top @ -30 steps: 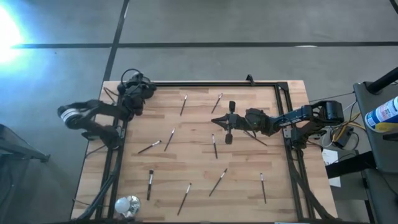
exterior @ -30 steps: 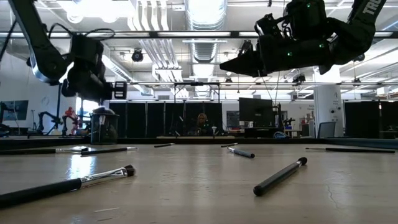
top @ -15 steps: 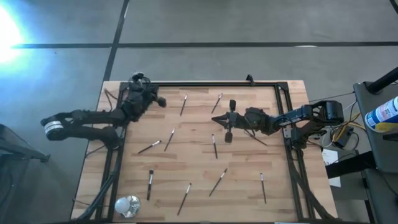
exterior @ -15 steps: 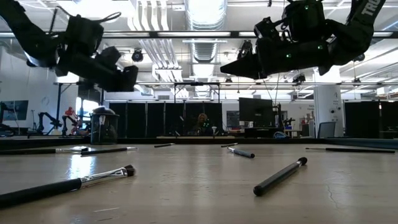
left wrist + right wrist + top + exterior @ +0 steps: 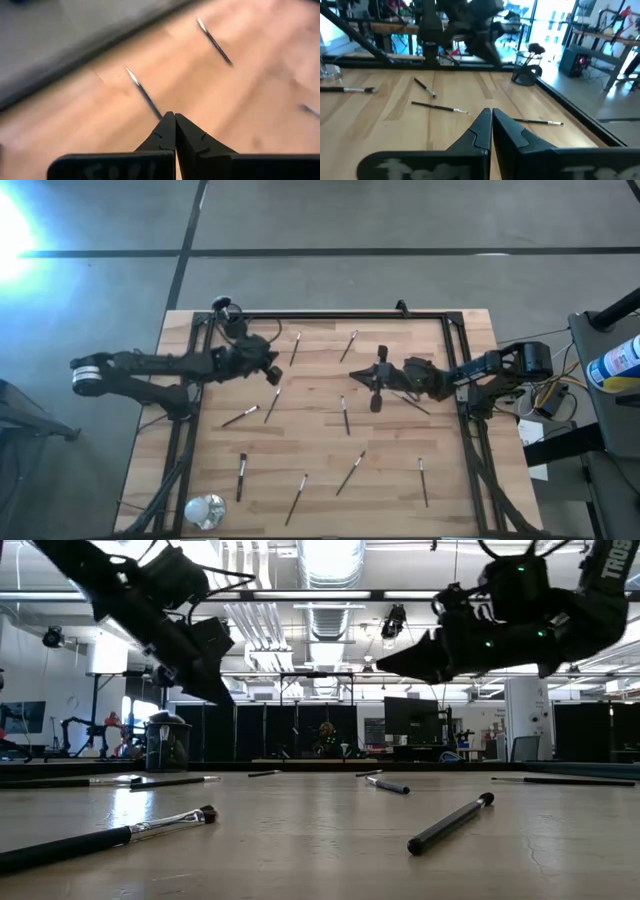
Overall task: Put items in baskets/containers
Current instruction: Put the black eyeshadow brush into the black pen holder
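Pincers both pressed together, empty: left pincer (image 5: 272, 370) above brushes (image 5: 345, 416), right pincer (image 5: 352, 376) mid-table.

I see a pale, smooth wooden tabletop (image 5: 320, 430) with a matt black metal frame (image 5: 340, 314), slim dark brushes (image 5: 346, 415) with silvery ferrules, and matt black hands (image 5: 491, 117).

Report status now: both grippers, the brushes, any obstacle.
Left gripper shut, empty, above table. Right gripper shut, empty, mid-table. Makeup brushes scattered on table. No obstacle seen.
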Robot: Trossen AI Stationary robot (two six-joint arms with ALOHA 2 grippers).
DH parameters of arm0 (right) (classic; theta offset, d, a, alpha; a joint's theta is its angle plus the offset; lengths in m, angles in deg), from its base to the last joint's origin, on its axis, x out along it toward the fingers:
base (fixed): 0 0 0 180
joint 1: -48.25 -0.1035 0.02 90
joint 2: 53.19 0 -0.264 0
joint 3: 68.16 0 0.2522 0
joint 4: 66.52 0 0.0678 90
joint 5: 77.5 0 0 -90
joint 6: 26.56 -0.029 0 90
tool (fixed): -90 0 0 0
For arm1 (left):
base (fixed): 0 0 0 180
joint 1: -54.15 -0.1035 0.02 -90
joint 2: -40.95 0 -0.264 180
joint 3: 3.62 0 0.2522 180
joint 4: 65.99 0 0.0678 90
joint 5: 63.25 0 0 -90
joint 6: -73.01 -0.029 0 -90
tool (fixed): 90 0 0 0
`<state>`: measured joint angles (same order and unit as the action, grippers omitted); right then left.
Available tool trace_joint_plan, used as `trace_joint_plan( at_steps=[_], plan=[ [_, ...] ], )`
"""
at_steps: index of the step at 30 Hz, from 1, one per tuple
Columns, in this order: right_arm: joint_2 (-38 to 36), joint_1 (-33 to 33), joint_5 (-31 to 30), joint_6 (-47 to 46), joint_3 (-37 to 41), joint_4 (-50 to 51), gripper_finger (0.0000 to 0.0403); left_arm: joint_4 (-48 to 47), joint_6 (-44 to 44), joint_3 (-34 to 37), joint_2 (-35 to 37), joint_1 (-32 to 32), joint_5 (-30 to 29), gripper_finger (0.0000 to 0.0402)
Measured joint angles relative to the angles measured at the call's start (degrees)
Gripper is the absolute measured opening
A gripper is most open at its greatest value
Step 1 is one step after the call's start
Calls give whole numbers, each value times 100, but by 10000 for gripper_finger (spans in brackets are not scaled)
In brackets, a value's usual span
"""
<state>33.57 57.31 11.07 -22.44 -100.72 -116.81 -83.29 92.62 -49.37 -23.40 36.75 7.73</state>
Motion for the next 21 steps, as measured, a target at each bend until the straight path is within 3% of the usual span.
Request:
trace_joint_plan(
  at_steps=[6, 10, 17, 21],
  plan=[
    [-4, 0, -2, -9, 533, -634, 8, -2123, 423, -717, 0, 183, 312, 0],
    [-4, 0, -4, 109, 693, -839, 8, -3106, 1151, -999, 0, 373, 533, 5],
    [-4, -4, 55, 200, 666, -856, 8, -4205, 2834, -1093, -1, 1147, 1067, 58],
    [-4, -4, 208, 192, 648, -852, 8, -4442, 3335, -1093, -186, 1644, 1066, 93]
  ],
)
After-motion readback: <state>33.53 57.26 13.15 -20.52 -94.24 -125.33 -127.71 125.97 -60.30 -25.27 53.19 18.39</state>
